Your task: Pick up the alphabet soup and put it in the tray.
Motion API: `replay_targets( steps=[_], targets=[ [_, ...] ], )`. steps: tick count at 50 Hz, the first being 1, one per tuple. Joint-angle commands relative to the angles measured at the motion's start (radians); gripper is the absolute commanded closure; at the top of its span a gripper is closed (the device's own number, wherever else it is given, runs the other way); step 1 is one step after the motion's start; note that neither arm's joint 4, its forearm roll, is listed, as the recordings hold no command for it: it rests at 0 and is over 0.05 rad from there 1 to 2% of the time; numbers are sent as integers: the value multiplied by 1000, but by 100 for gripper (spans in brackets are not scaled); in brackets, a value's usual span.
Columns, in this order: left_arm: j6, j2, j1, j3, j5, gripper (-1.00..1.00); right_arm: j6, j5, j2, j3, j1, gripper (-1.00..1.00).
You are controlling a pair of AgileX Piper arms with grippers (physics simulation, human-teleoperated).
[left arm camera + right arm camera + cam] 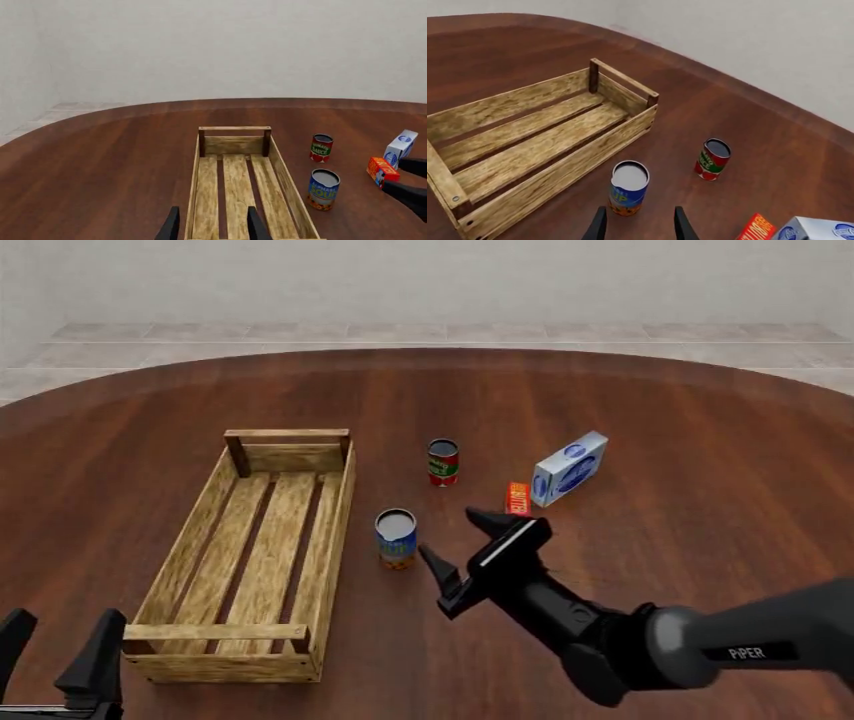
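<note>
Two spread fingers of the right gripper (450, 556) hang empty at centre frame in the front view, aimed at the alphabet soup (395, 538), which stands upright just left of them, beside the tray (191, 551). This looks like the approach step. Next, I judge, the fingers must straddle the can and close. At lower left, the left gripper (56, 650) rests, fingers apart.

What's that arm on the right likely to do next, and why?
Probably it should ease forward and down until its open fingers sit on either side of the blue soup can. The right gripper is open and close to the can but not touching it, and the can stands upright on the table just outside the wooden tray, which holds nothing.
</note>
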Motion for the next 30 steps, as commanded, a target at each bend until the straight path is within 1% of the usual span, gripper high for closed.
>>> replay_targets(
  steps=[1, 12, 30],
  targets=[
    [0, 0, 0, 0, 0, -100, -14, -9, 44, -24, 7, -100],
    [0, 0, 0, 0, 0, -100, -23, -5, 84, -62, -6, -100],
    [0, 0, 0, 0, 0, -100, -39, -18, 129, -80, 12, -100]
  ],
)
